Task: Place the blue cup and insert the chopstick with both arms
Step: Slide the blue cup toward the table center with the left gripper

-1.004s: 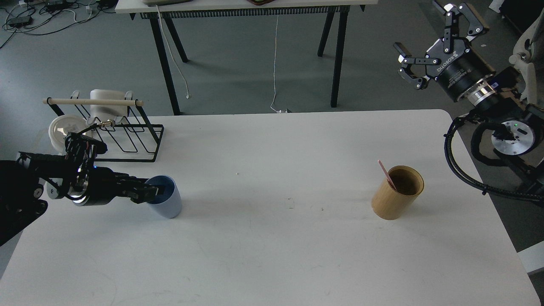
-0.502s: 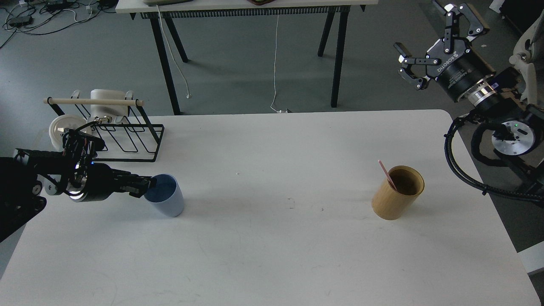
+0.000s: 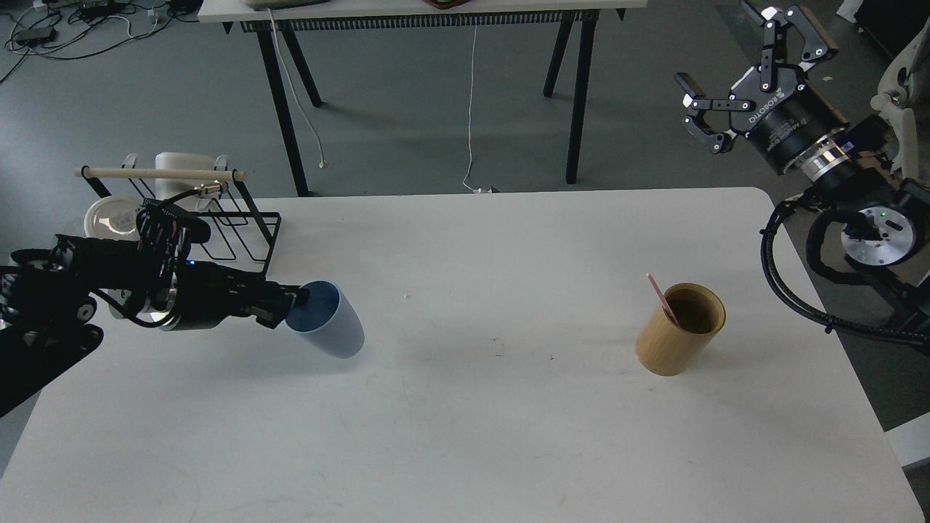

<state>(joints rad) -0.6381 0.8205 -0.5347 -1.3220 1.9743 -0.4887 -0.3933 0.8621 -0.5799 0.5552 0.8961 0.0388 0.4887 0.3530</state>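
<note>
The pale blue cup (image 3: pixel 330 323) is tilted, its mouth turned toward my left arm and its base pointing right, at the left middle of the white table (image 3: pixel 472 436). My left gripper (image 3: pixel 294 303) is shut on the cup's rim and holds it. The pink chopstick (image 3: pixel 662 297) leans in the tan bamboo holder (image 3: pixel 679 330) at the right of the table. My right gripper (image 3: pixel 734 76) is open and empty, raised high beyond the table's far right corner.
A black wire rack (image 3: pixel 218 232) with a pale wooden rod (image 3: pixel 160 173) stands at the table's back left, with a white cup and a white lid behind it. A second table's legs stand on the floor behind.
My left gripper has moved right and up with the blue cup, which is now lifted and tilted more. The right arm has barely moved.
</note>
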